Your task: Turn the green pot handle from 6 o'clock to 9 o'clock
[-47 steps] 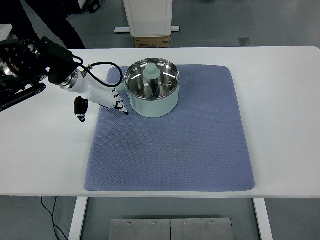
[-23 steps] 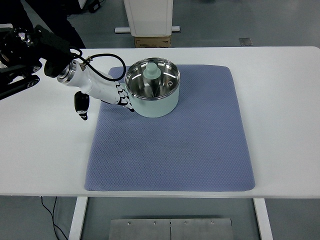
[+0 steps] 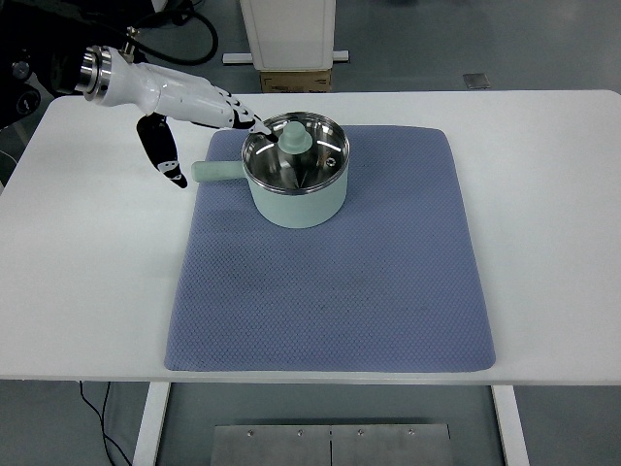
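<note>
A pale green pot (image 3: 296,189) with a shiny steel inside stands on the blue mat (image 3: 335,282) at its far left part. Its green handle (image 3: 215,171) sticks out to the left, toward 9 o'clock. A glass lid with a green knob lies on the pot. My left hand (image 3: 199,116) is white with black fingertips. It hovers above and left of the pot with fingers spread and holds nothing. Its fingertips (image 3: 254,126) reach over the pot's far left rim, and the thumb (image 3: 165,160) hangs down beside the handle.
The mat lies on a white table (image 3: 87,282). A white stand base (image 3: 287,34) and a cardboard box (image 3: 294,80) are behind the table's far edge. A black cable (image 3: 184,34) runs from my left wrist.
My left hand has lifted off the pot's left side and moved up and back. The handle, hidden before, now shows pointing left.
</note>
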{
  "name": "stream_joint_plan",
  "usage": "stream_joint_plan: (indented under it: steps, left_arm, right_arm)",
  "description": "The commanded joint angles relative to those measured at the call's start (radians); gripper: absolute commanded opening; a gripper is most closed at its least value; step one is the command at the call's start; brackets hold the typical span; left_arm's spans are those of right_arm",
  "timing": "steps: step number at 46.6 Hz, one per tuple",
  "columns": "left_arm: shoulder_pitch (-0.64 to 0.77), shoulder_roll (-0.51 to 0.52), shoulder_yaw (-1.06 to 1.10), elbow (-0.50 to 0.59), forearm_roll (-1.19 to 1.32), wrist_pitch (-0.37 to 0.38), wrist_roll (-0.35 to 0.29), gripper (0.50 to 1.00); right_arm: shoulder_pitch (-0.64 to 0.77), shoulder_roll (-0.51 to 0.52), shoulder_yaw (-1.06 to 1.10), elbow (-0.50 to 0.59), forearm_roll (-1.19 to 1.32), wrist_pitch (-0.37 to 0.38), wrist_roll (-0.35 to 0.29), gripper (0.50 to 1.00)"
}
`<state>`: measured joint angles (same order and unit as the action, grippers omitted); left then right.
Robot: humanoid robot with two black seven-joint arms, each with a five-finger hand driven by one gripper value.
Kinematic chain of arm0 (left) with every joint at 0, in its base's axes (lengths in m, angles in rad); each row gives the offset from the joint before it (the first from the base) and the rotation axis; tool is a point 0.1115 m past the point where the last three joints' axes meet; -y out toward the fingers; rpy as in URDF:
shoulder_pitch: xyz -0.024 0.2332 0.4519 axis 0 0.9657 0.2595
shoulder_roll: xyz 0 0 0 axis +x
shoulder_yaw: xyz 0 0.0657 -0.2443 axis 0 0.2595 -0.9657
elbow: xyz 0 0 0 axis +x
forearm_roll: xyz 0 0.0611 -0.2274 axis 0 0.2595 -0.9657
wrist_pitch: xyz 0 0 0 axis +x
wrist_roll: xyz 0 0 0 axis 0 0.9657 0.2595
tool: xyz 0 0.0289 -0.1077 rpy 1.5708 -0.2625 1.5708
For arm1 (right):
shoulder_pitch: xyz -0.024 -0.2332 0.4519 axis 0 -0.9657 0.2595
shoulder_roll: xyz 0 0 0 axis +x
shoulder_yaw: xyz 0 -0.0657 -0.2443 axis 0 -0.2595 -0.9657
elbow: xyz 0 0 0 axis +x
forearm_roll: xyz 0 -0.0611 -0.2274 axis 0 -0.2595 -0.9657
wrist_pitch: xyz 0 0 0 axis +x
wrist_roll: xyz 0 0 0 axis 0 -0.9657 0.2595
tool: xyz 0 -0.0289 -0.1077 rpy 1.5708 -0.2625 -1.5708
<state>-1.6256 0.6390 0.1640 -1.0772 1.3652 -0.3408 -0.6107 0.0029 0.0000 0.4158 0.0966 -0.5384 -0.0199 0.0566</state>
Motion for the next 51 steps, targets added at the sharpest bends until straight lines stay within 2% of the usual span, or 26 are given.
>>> stream_joint_plan:
  steps: [1,9,21,36,51]
  left_arm:
    - [0.003,-0.007,-0.003,0.026,-0.211,0.009,0.000,1.000]
    - [0.038,-0.030,-0.004,0.072,-0.504,0.069,0.000,1.000]
    - [0.128,-0.137,-0.006,0.180,-0.911,0.310,0.000,1.000]
    - [0.184,-0.165,-0.052,0.201,-1.403,0.332,0.000,1.000]
    - [0.381,-0.163,-0.260,0.209,-1.479,0.333,0.000,1.000]
  right_arm:
    - [0.000,0.000,0.000,0.000,0.000,0.000,0.000,1.000]
    - [0.000,0.000,0.000,0.000,0.000,0.000,0.000,1.000]
    - [0.000,0.000,0.000,0.000,0.000,0.000,0.000,1.000]
    - [0.000,0.000,0.000,0.000,0.000,0.000,0.000,1.000]
    - [0.000,0.000,0.000,0.000,0.000,0.000,0.000,1.000]
